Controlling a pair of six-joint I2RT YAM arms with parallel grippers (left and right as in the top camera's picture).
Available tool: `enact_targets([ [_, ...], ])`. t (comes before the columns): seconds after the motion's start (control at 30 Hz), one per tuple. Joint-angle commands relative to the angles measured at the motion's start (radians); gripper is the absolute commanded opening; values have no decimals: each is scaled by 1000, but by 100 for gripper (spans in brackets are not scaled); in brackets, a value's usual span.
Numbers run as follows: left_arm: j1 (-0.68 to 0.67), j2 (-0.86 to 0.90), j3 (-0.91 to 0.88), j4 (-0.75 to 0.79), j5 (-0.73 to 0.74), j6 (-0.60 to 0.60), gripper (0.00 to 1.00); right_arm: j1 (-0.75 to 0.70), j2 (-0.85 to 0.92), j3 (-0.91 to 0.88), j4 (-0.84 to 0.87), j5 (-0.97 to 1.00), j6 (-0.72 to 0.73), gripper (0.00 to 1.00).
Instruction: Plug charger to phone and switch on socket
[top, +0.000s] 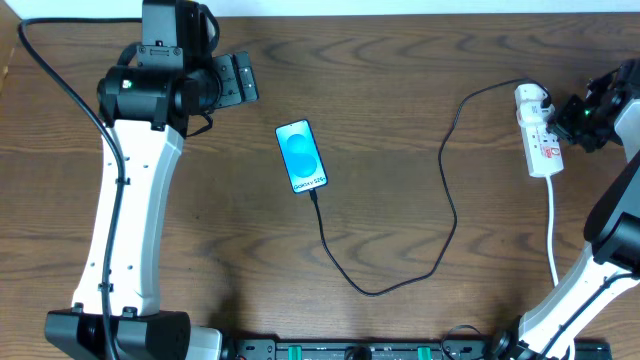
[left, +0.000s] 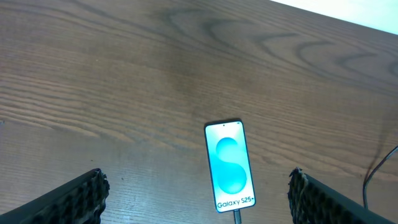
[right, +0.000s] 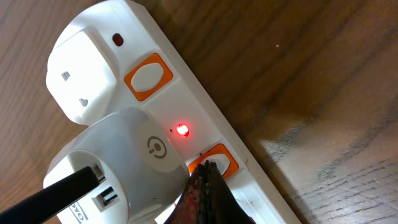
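Overhead, left to right: left gripper (top: 237, 78) spread wide and empty over the wooden table (top: 400, 60); lit phone (top: 301, 156) face up, black charger (top: 452, 200) plugged into its near end and looping right to the socket (top: 541, 140). Right wrist close-up: right gripper (right: 207, 183) pinched together, tip on an orange switch (right: 225, 163), red light (right: 181, 130) glowing.

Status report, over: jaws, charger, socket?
Left gripper open, empty. Right gripper shut, tip at switch of socket, red light on. Charger in phone. Nothing blocking.
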Motion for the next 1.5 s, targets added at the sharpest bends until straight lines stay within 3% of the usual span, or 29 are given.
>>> enact_targets([
  [0.0, 1, -5, -5, -3, 3, 5, 94, 18, 41, -13, -39, -121, 11, 2],
  [0.17, 1, -5, -5, -3, 3, 5, 94, -122, -189, 111, -203, -129, -69, 16],
  [0.37, 1, -5, -5, -3, 2, 5, 94, -110, -562, 114, -481, -136, -230, 31],
  [0.4, 1, -5, -5, -3, 3, 5, 94, -103, -606, 114, -531, -137, -229, 38],
  [0.43, 1, -5, -5, -3, 3, 5, 94, -93, -673, 114, -624, -137, -229, 99],
  [0.57, 1, -5, -5, -3, 2, 5, 94, -85, -857, 114, -822, -105, -226, 99],
  [0.77, 1, -5, -5, -3, 2, 5, 94, -84, -1077, 113, -865, -1, -284, 99],
  [0.87, 1, -5, -5, -3, 3, 5, 94, -33, -1216, -11, -681, 6, -289, 99],
  [1.1, 1, -5, -5, -3, 3, 5, 94, 175, -1639, -788, 169, 137, -289, 99],
  [1.2, 1, -5, -5, -3, 2, 5, 94, 254, -1801, -1098, 439, 229, -289, 99],
  [1.3, 1, -5, -5, -3, 2, 5, 94, 331, -1960, -1346, 580, 298, -288, 99],
  [1.47, 1, -5, -5, -3, 2, 5, 94, 380, -2168, -1598, 629, 317, -289, 99],
])
